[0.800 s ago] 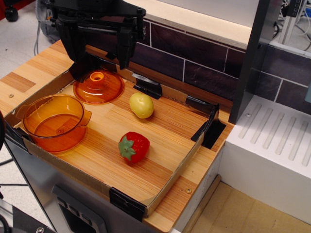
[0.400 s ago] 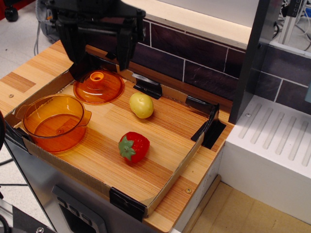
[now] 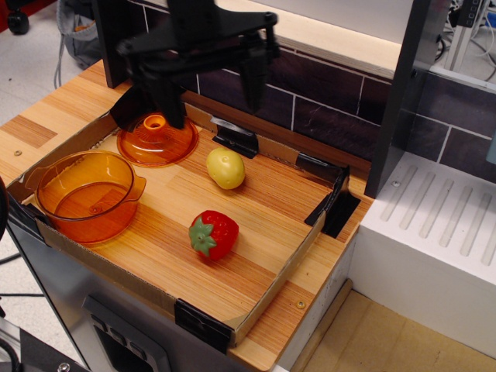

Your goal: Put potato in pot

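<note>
The pale-yellow potato (image 3: 225,168) lies on the wooden tray near its back middle. The transparent orange pot (image 3: 84,194) stands empty at the tray's left front corner. My gripper (image 3: 211,99) hangs open above the back of the tray, behind and slightly left of the potato, with its two black fingers (image 3: 170,101) spread wide and nothing between them. It touches neither the potato nor the pot.
A domed orange lid (image 3: 157,138) with a knob lies behind the pot, under my left finger. A red strawberry (image 3: 213,234) lies in front of the potato. A low cardboard rim (image 3: 271,291) borders the tray. A dark tiled wall (image 3: 325,101) runs behind it. A white ribbed block (image 3: 442,240) stands to the right.
My gripper has moved right, from above the lid toward the potato, and has turned markedly. The objects have not moved.
</note>
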`<state>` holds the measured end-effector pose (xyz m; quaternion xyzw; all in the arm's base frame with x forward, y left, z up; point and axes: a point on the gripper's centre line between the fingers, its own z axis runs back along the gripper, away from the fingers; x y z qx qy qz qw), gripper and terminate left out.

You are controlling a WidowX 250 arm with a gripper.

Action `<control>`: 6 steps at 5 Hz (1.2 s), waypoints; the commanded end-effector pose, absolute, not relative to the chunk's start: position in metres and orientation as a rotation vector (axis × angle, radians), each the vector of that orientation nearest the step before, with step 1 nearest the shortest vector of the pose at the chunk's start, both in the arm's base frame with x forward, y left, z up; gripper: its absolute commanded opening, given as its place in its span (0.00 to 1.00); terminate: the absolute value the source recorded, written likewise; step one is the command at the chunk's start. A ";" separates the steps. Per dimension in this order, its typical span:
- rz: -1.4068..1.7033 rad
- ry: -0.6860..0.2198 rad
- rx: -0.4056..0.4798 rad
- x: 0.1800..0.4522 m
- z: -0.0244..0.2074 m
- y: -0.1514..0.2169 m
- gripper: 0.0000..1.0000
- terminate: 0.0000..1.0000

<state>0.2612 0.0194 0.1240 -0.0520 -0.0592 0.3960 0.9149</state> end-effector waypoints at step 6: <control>1.139 -0.075 -0.051 0.323 0.054 0.066 1.00 0.00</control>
